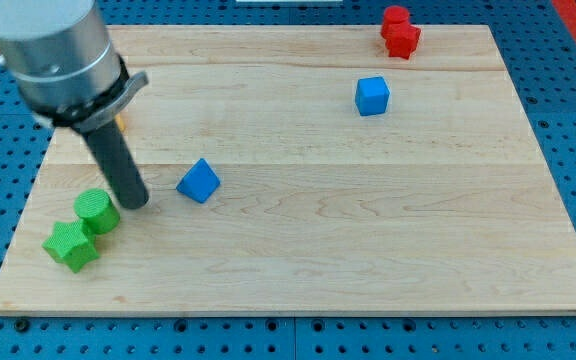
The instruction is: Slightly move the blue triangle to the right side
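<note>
The blue triangle (pixel 198 181) lies on the wooden board (pixel 368 240), left of centre. My tip (pixel 136 204) rests on the board just to the triangle's left, with a small gap between them. A green cylinder (pixel 97 212) sits right next to the tip on its left.
A green star block (pixel 70 245) lies at the lower left, touching the green cylinder. A blue cube (pixel 372 96) sits at the upper right. A red block (pixel 400 32) lies near the top right edge. A bit of an orange block (pixel 121 121) shows behind the arm.
</note>
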`<state>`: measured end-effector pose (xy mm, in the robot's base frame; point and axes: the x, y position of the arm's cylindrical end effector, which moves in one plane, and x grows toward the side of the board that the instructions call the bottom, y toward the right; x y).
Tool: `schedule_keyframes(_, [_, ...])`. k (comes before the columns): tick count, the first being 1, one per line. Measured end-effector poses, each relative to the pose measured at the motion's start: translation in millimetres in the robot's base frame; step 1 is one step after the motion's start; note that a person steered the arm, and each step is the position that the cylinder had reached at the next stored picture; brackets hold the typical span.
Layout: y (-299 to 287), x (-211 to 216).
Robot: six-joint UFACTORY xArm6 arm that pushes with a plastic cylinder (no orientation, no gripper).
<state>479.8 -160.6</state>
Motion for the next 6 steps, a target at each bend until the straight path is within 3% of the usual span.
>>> schedule_keyframes(1, [74.8,-20.6])
schedule_keyframes(4, [64.2,76.2])
schedule_keyframes(5, [83.1,79.0])
schedule_keyframes(6, [133.6,13.2])
